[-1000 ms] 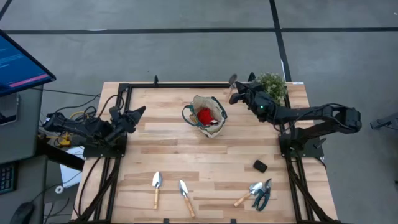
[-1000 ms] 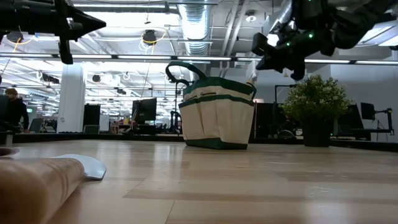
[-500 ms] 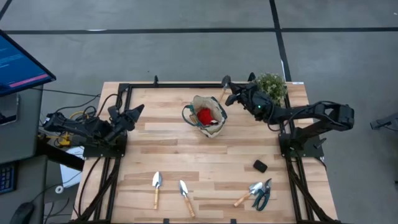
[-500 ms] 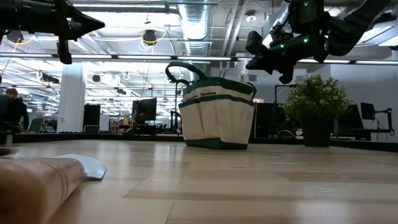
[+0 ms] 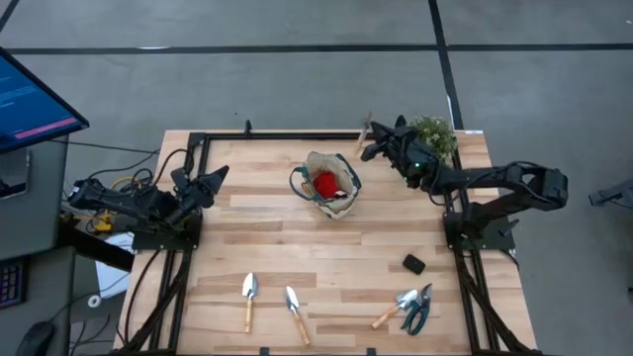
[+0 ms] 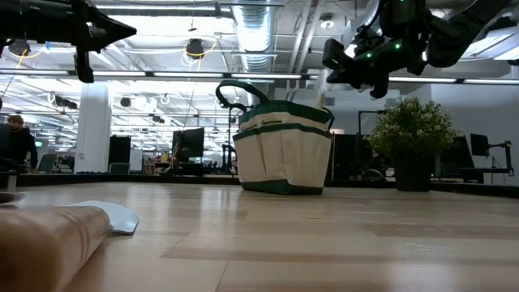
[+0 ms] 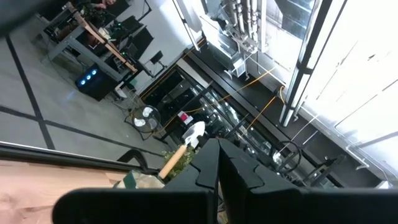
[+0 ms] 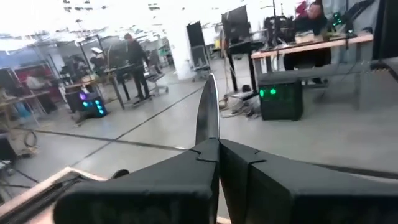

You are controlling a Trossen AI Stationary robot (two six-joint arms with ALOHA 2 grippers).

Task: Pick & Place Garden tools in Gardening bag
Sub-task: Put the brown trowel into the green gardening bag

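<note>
The beige gardening bag (image 5: pixel 332 188) stands upright at the table's middle far part, with the red glove (image 5: pixel 324 184) inside it; it also shows in the low view (image 6: pixel 284 150). My right gripper (image 5: pixel 371 148) is high in the air just right of the bag and shut on a trowel (image 5: pixel 367 127) with a silver head and wooden handle. A trowel (image 5: pixel 250 297), another trowel (image 5: pixel 295 312), a fork (image 5: pixel 394 311) and the pruning shears (image 5: pixel 420 309) lie flat near the front edge. My left gripper (image 5: pixel 220 175) is shut and empty, raised at the table's left. My right gripper pinches the trowel between its two shut fingers (image 8: pixel 186 171); the fingers hide which part they are on. The silver head (image 8: pixel 207 109) sticks out beyond the fingertips, edge-on. The trowel is lifted clear, its head (image 7: pixel 194 132) higher than its wooden handle (image 7: pixel 171 163).
A bushy potted plant (image 5: pixel 433 135) stands at the far right corner, close behind my right gripper. A small black block (image 5: pixel 413 264) lies right of centre. A black frame rail (image 5: pixel 277 135) runs along the far edge. People stand in the room beyond the table.
My right gripper has swung with the trowel toward the table's left, nearer the bag, then eased back a little and risen. It has turned about its own axis, so the trowel head now shows edge-on from above. The gripper stays shut on it.
</note>
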